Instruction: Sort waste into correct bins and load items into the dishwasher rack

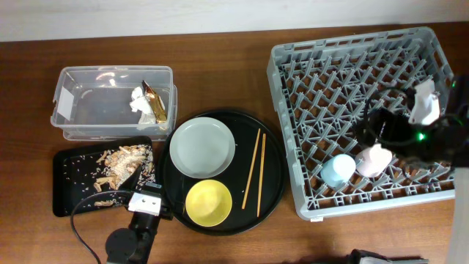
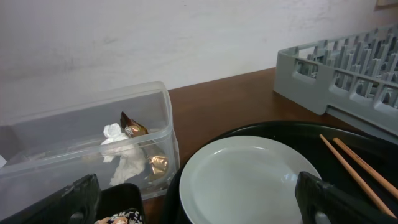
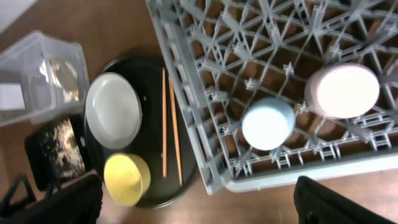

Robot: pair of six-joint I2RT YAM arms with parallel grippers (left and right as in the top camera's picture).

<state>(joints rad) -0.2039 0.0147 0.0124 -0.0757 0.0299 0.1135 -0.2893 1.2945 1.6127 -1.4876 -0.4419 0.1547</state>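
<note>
Left gripper point(image 2: 196, 200) spread wide, empty; plate point(image 2: 249, 182) lies directly ahead, lower centre of frame. Right gripper point(image 3: 199, 202) likewise open, empty, above rack point(image 3: 249, 37). Left arm judged nearer the plate.

Your black left gripper point(image 2: 198, 202) sits low and nearly level, jaws spread wide, holding nothing. Your black right gripper point(image 3: 198, 202) looks down at a slant from above, jaws equally wide, empty.

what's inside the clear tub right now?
The tub holds white tissue and a gold-brown wrapper, bunched at its right end. The rest looks bare. Anything under the tissue is covered.
</note>
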